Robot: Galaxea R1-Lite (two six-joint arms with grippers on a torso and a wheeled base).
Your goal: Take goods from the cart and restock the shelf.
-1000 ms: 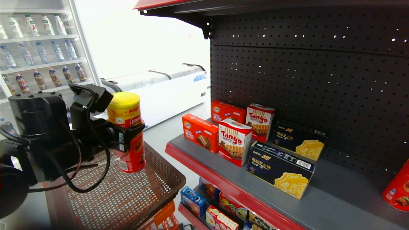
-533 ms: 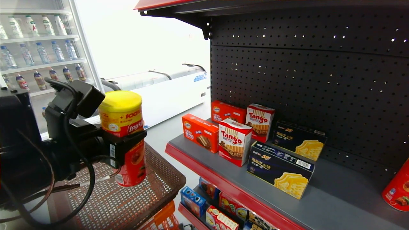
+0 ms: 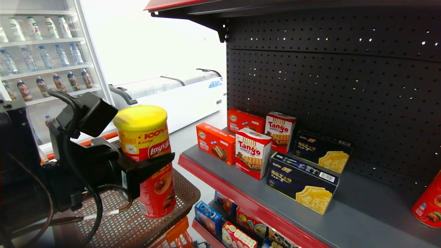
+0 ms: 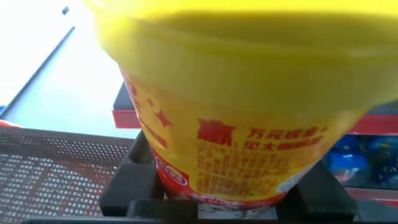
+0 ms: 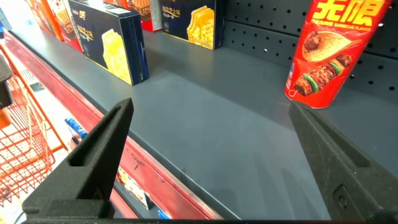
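Lower left of the head frame: left gripper [image 3: 148, 168] clamped around the middle of a yellow-lidded chip can [image 3: 146, 137], which is upright above the cart basket [image 3: 179, 193], left of the shelf [image 3: 344, 213]. Right gripper [image 5: 211, 118] spread wide, holding nothing, over the shelf near a red can [image 5: 326, 53].

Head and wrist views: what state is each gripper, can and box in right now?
chip can: upright, lid on, held near the cart.
left gripper: shut on chip can.
right gripper: open, empty, over the shelf.
red can: standing upright on shelf.
wafer box: upright, closed.
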